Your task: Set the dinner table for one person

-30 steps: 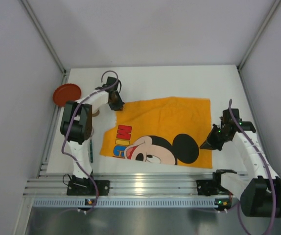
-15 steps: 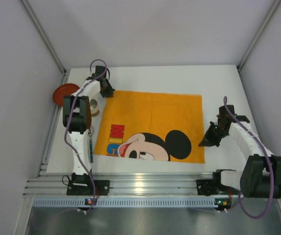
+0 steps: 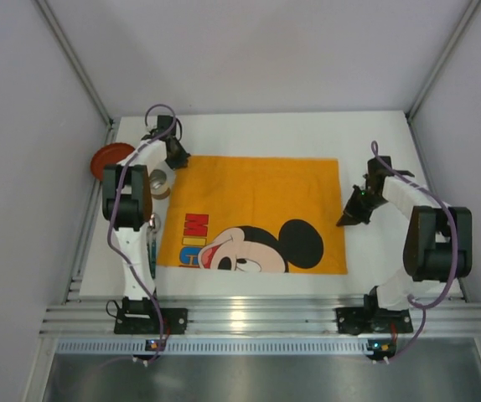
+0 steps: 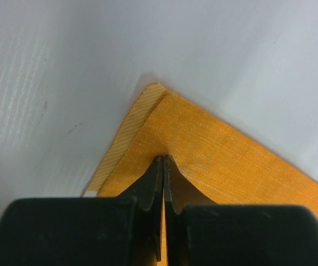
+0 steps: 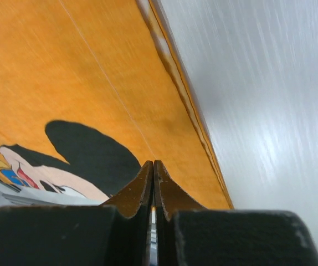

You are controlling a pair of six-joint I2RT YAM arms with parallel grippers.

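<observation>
The white tabletop (image 3: 266, 134) fills the middle of the frame, with the orange cloth (image 3: 257, 201) spread flat on it, long axis left to right. The left claw (image 3: 176, 157) is closed at the cloth's upper left corner and the right claw (image 3: 343, 221) is closed at its right edge; whether either pinches fabric I cannot tell. The left arm stretches up the frame; the right folds at its elbow. A reddish plate (image 3: 106, 159) lies at the left edge, probably nearer the left arm
</observation>
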